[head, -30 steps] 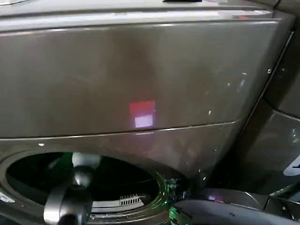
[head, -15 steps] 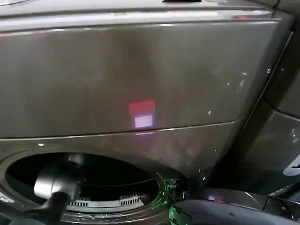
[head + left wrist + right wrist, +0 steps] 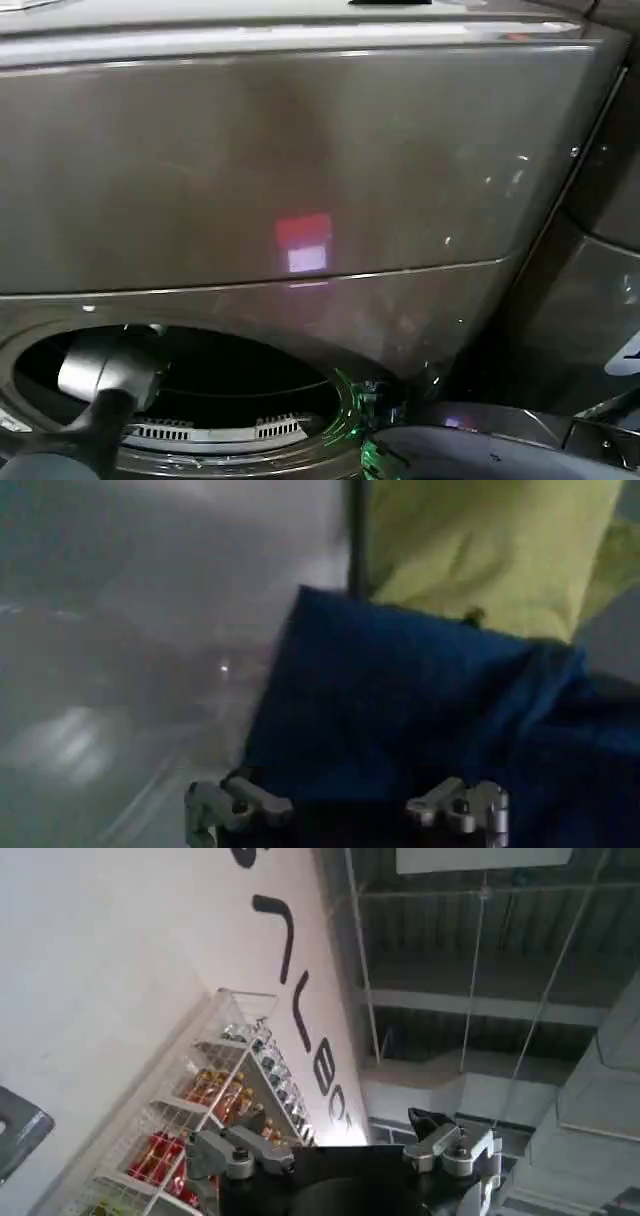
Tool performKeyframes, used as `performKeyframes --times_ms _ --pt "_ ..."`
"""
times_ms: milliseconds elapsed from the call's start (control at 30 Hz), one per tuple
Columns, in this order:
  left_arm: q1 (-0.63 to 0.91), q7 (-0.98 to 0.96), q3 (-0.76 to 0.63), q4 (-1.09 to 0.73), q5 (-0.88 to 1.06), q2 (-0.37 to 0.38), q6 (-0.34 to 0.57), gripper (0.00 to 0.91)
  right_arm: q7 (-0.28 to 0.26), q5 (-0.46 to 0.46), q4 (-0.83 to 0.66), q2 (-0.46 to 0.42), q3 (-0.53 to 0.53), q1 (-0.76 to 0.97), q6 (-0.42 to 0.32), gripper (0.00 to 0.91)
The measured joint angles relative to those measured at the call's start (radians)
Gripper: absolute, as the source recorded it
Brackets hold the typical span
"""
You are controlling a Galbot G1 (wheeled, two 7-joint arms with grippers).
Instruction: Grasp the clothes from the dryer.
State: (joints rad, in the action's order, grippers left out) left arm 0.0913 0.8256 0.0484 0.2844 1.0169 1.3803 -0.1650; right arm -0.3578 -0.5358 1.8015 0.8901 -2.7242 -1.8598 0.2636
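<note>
White wall [image 3: 110,978] with large dark lettering [image 3: 300,1018] running along it. White wire rack [image 3: 190,1108] against wall, stocked with red packages [image 3: 165,1153] and rows of small jars or cans [image 3: 275,1083], contents too small to tell. Dark open ceiling above, crossed by thin pipes [image 3: 470,968]. Pale duct or beam [image 3: 470,1093] below it.

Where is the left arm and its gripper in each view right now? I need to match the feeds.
Head view: the left arm reaches into the dryer opening, lower left.
Left wrist view: the left gripper sits open at the bottom edge, facing blue cloth with yellow-green cloth behind.
Right wrist view: not in it; the right gripper points at a ceiling.
Shared landmark: the dryer drum.
</note>
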Motion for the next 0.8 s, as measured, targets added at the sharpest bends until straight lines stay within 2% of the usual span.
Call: performKeyframes --times_ms 233,267,300,367,800 --pt "-0.012 -0.004 -0.013 -0.013 0.002 0.011 -0.007 0.907 -0.002 0.001 0.0 0.0 0.0 -0.001 -0.003 0.907" --pt "-0.014 -0.006 -0.014 -0.014 0.002 0.013 -0.008 0.478 -0.002 0.001 0.0 0.0 0.0 -0.001 -0.003 0.907" --pt "-0.017 -0.008 -0.015 -0.014 0.001 0.013 -0.008 0.148 -0.002 0.001 -0.001 0.0 0.0 -0.001 -0.003 0.907" --pt "-0.021 -0.009 -0.016 -0.014 0.0 0.014 -0.008 0.0 -0.002 0.002 -0.001 0.0 0.0 -0.001 -0.005 0.907" --pt "-0.015 -0.013 -0.023 -0.024 0.002 0.012 -0.005 0.0 -0.002 0.006 -0.001 0.004 0.006 0.006 -0.009 0.907"
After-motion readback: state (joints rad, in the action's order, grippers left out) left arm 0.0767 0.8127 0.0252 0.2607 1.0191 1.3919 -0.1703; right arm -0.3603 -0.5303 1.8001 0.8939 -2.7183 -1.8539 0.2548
